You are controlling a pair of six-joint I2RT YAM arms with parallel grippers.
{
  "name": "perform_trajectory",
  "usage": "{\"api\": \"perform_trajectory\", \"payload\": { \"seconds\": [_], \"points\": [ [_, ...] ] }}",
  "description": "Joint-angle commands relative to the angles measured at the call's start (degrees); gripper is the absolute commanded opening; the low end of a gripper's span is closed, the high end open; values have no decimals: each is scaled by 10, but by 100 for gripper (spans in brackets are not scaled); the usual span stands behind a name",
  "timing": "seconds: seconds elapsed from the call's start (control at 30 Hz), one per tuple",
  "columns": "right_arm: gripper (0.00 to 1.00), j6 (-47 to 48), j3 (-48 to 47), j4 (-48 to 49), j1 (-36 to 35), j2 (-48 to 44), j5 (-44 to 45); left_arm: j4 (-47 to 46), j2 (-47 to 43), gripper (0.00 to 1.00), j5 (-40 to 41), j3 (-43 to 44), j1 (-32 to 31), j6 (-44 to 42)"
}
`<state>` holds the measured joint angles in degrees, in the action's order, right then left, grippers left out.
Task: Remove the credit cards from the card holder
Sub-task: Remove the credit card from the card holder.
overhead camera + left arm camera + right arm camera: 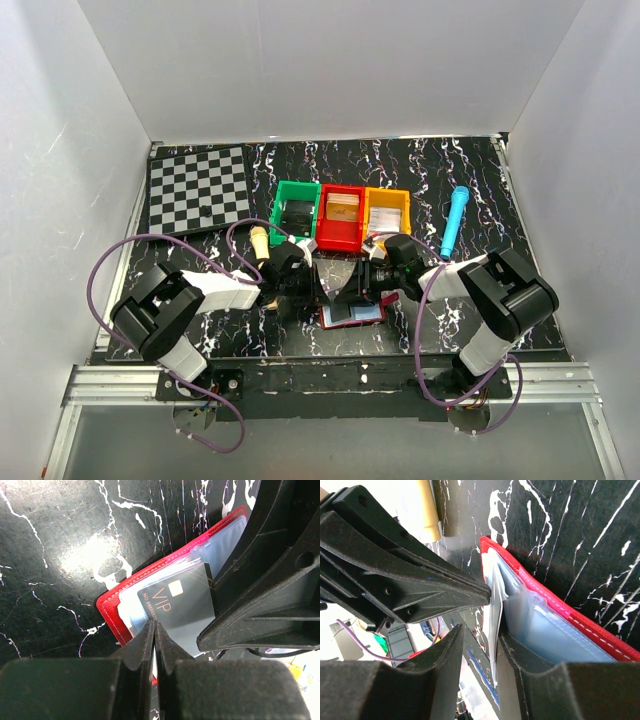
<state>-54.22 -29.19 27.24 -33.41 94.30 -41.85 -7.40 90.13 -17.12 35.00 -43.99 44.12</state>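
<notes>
Card holder (352, 314) was found lying open on the table (470, 170), just on the near side of the red bin (341, 216), between the two grippers. It was judged light, thin and floppy, so it would likely be dragged along unless it was pinned at its red border. The clear sleeves were judged glossy and slippery, and the cards stiff and flat. The best hold was judged to be a card's exposed edge, pinched and slid out along the sleeve mouth.

The left gripper (155, 630) was seen with its fingers pressed together, tips set at the lower corner of the black VIP card (182, 605). Whether a sleeve edge was pinched there could not be told. The right gripper (482, 632) was closing around one raised sleeve leaf (495, 610), not yet clamped on it, with the leaf stood upright off the card holder.

Counted:
- One card holder and two grippers.
- One card clearly seen. Several sleeves were noted, their exact number not readable.
- Three bins in a row, with the green bin (296, 212) touching the red bin's left side and the orange bin (387, 210) touching its right.
- One chessboard (198, 188), well left of the red bin.
- One blue toy microphone, right of the red bin beyond the orange one.
</notes>
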Motion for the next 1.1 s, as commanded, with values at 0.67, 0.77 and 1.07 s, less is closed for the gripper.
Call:
{"api": "perform_trajectory", "payload": {
  "seconds": [0.67, 0.77, 1.07],
  "points": [
    [32, 38, -13, -48, 13, -53, -8, 46, 18, 0, 29, -9, -6, -4],
    [32, 43, -12, -57, 16, -58, -7, 48, 18, 0, 30, -9, -7, -3],
    [31, 56, -14, -78, 24, -69, -5, 48, 19, 0, 31, -7, -6, -5]
  ]
}}
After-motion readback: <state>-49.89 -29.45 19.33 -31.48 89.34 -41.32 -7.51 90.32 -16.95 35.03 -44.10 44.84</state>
